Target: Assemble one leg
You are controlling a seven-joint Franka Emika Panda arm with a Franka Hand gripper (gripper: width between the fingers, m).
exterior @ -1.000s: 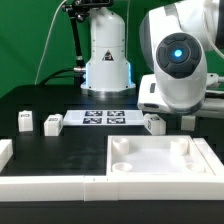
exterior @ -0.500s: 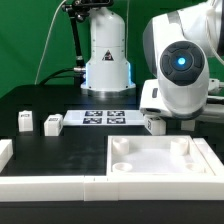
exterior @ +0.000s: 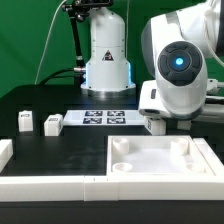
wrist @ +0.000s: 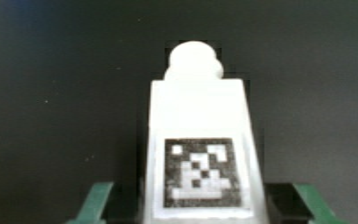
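Note:
A white leg [exterior: 153,124] with a black-and-white tag lies on the black table, just off the marker board's end on the exterior view's right. The arm's bulky wrist hangs right over it and hides the fingers there. In the wrist view the leg [wrist: 201,115] fills the middle, with a rounded peg at its far end. My gripper [wrist: 201,208] straddles it. The green fingers [wrist: 101,205] stand on either side with black pads pressed against the leg, so it is closed on the leg. The white tabletop [exterior: 160,172] with corner sockets lies in front.
Two more small white legs [exterior: 25,121] [exterior: 53,123] stand at the exterior view's left. The marker board [exterior: 107,117] lies in the middle. White border rails [exterior: 45,186] run along the front left. A white robot base [exterior: 107,55] stands behind.
The arm's wrist has lowered slightly over the leg. The leg has moved slightly to the left; the other parts have not moved.

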